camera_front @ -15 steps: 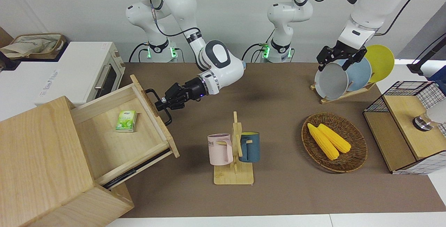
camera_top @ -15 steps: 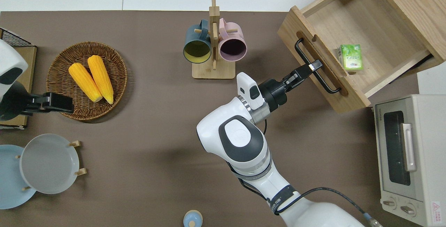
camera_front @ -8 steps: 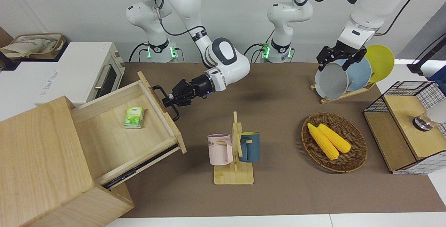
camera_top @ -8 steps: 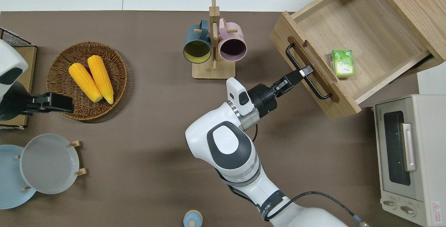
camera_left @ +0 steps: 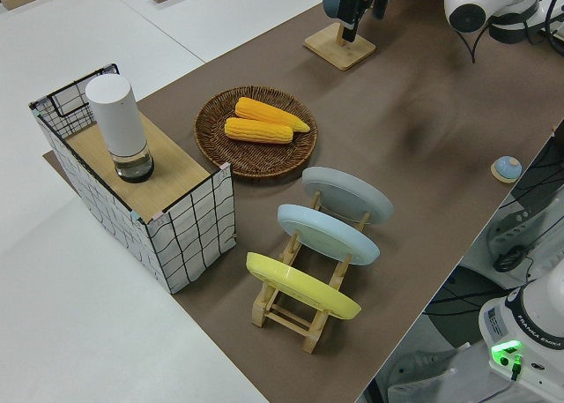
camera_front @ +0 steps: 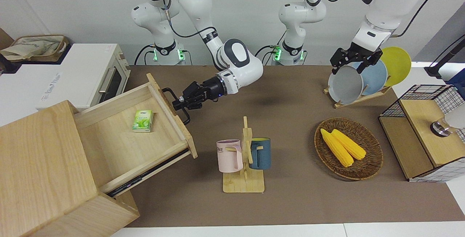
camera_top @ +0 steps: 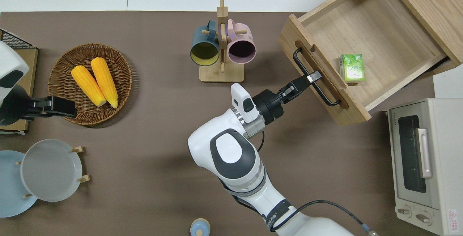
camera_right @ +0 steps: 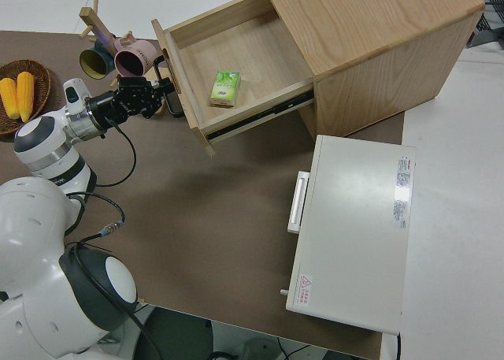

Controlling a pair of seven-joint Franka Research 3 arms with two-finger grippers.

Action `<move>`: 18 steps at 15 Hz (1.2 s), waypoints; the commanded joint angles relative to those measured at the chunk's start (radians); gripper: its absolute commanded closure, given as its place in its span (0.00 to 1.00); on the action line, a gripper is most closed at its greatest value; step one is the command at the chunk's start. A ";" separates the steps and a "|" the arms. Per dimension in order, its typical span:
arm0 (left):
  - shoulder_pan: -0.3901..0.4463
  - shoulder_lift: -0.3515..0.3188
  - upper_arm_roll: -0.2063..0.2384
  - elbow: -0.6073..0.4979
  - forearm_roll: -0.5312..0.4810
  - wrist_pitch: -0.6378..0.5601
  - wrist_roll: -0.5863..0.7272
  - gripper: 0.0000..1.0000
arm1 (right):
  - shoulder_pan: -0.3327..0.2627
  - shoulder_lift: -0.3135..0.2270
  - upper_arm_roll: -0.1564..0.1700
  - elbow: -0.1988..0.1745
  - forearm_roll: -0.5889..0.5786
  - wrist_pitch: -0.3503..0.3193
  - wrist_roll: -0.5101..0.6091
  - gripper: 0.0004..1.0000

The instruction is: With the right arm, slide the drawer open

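The light-wood drawer (camera_front: pixel 120 146) stands pulled far out of the big wooden box (camera_front: pixel 40 164) at the right arm's end of the table. It also shows in the overhead view (camera_top: pixel 379 37) and the right side view (camera_right: pixel 252 57). Its black loop handle (camera_top: pixel 300 62) is on the flat front. My right gripper (camera_front: pixel 180 103) is shut on the middle of that handle, as the overhead view (camera_top: pixel 314 76) and the right side view (camera_right: pixel 157 96) also show. A small green packet (camera_top: pixel 351 68) lies inside the drawer. My left arm (camera_front: pixel 377 15) is parked.
A mug rack with a pink and a blue mug (camera_front: pixel 244 157) stands close to the drawer front. A wicker basket of corn (camera_front: pixel 348 149), a plate rack (camera_front: pixel 359 80) and a wire-mesh shelf (camera_front: pixel 425 131) lie toward the left arm's end. A white toaster oven (camera_front: pixel 91 73) stands beside the box.
The drawer has slid farther out of the box toward the mug rack. My right gripper moved with it, still shut on the handle. The green packet rode along.
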 commanded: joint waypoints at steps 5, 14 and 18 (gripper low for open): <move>-0.005 -0.010 0.005 -0.005 0.011 -0.011 0.007 0.00 | 0.027 0.005 -0.004 0.046 -0.015 -0.050 -0.045 1.00; -0.005 -0.010 0.005 -0.005 0.011 -0.011 0.007 0.00 | 0.047 0.013 -0.004 0.046 -0.006 -0.064 -0.027 1.00; -0.006 -0.010 0.005 -0.005 0.011 -0.013 0.007 0.00 | 0.040 0.010 -0.004 0.048 -0.006 -0.056 -0.022 0.52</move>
